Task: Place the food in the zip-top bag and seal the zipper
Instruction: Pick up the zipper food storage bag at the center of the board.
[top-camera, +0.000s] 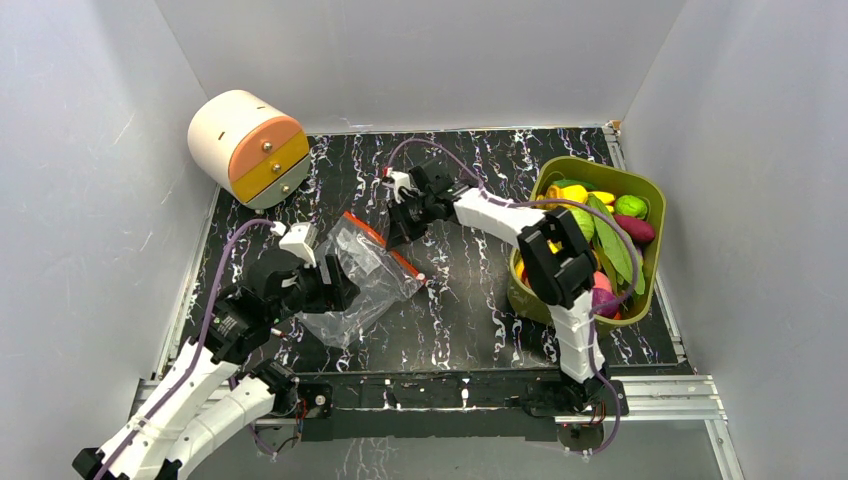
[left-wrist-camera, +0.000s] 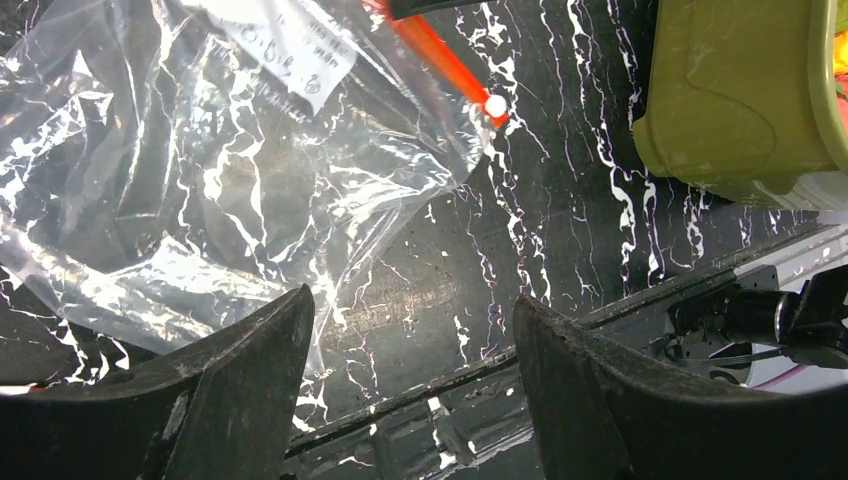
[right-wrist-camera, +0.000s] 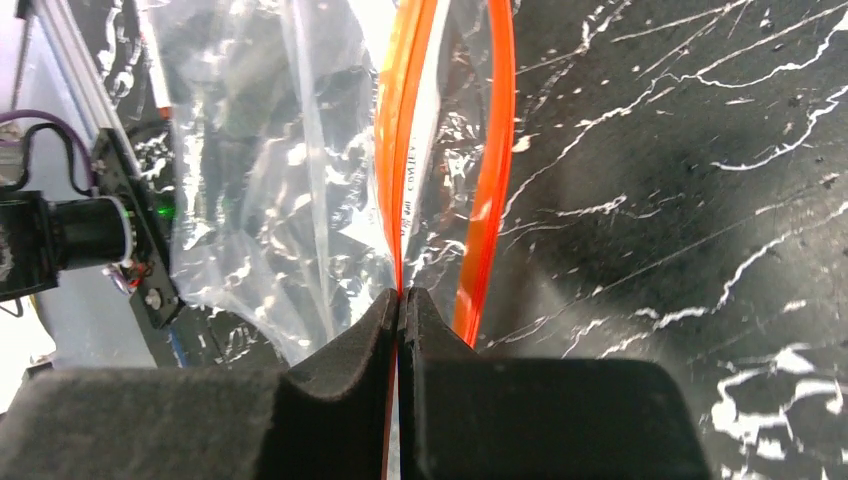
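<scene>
**Bag mouth held, food not yet loaded**

My right gripper (right-wrist-camera: 402, 300) is pinched closed on one lip of the zipper (right-wrist-camera: 405, 150). The zip-top bag (top-camera: 365, 270) lies left of centre in the overhead frame on the worktop (top-camera: 470, 300). My left gripper (left-wrist-camera: 410, 320) hangs wide above it. The food (top-camera: 605, 215) sits in the tub (left-wrist-camera: 730, 100), far right. Next, I judge: catch the other lip and spread the mouth.

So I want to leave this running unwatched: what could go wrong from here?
The right fingers pinch only one lip of the zipper; a tug may slip off that thin strip. The left fingers are open and hold nothing, so the zip-top bag could slide instead of opening. The food is all in the tub, so the mouth may sag shut before any arrives.
</scene>
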